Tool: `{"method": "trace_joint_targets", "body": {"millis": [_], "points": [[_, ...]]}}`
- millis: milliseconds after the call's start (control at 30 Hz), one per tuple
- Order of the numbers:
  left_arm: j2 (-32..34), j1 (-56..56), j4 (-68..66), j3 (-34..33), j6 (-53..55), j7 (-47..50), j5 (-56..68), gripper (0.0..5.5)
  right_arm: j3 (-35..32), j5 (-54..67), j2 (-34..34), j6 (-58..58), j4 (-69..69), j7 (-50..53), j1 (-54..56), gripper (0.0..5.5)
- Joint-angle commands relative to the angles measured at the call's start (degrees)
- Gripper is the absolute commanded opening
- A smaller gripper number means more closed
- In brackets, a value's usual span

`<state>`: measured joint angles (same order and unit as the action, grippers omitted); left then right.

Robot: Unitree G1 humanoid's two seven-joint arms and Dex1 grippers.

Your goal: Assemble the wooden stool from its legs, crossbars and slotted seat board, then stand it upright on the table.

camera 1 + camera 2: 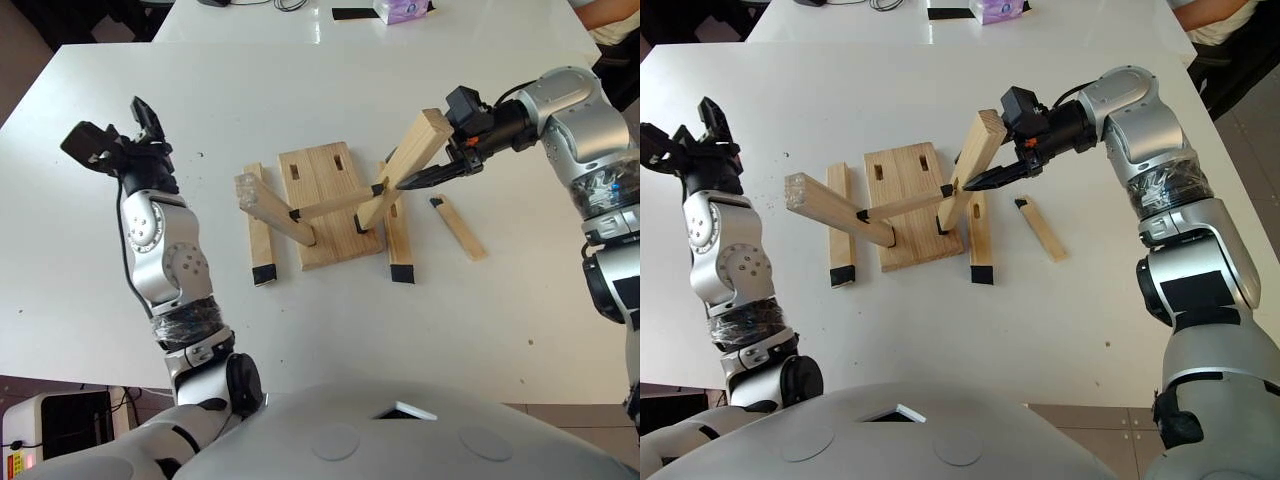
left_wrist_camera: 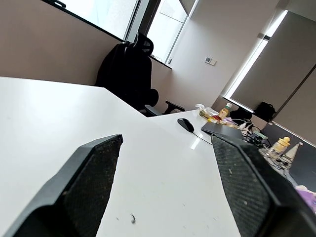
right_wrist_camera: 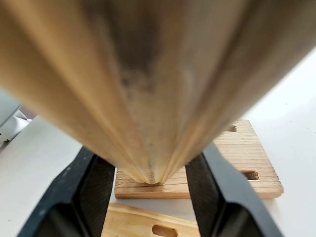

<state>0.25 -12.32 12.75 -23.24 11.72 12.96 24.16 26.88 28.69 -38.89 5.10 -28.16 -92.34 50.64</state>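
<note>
- Right gripper (image 1: 405,183) clamped on tilted leg (image 1: 422,142), near its upper end, well above seat board (image 1: 335,235).
- Left gripper (image 1: 115,135) spread wide, raised, well left of board.
- Leg foot in slot or not: can't tell.

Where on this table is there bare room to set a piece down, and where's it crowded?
Free: the table strip nearer than the seat board, and the stretch between left gripper and left flat leg. Crowded: right of the board, among right flat leg, loose crossbar and right gripper holding the raised leg.
</note>
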Motion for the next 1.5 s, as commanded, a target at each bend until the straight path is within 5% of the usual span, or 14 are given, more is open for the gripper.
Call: {"method": "trace_joint_targets", "body": {"millis": [33, 567, 833, 1033, 1233, 1500], "points": [[-1.54, 2.33, 3.53, 3.50, 0.86, 0.66, -2.35, 3.34, 0.76, -4.44, 0.33, -0.54, 1.61, -0.11, -2.11, 2.04], [-3.65, 5.97, 15.62, 18.24, 5.15, 1.92, -14.40, 3.34, -0.97, -9.08, 4.46, 4.87, 5.02, 0.11, 0.69, 2.04], [6.59, -10.48, 15.71, 0.95, 11.00, 3.39, -5.60, 3.34, -4.40, -11.95, 3.37, 8.10, 7.65, 4.71, -3.13, 2.04], [9.26, -19.49, 23.35, 3.78, 24.32, 1.44, 6.42, 3.34, -6.60, -12.85, 3.11, 12.20, 11.73, 11.13, -7.89, 2.04], [13.62, -13.88, 37.05, 14.18, 41.99, -4.91, 24.90, 2.35, -8.07, -13.57, 2.82, 16.81, 15.10, 17.41, -10.53, 2.04], [13.84, -12.20, 36.81, 18.40, 49.63, 4.67, 38.28, 1.08, -9.06, -13.04, 2.77, 19.68, 17.42, 19.41, -11.09, 2.04]]}}
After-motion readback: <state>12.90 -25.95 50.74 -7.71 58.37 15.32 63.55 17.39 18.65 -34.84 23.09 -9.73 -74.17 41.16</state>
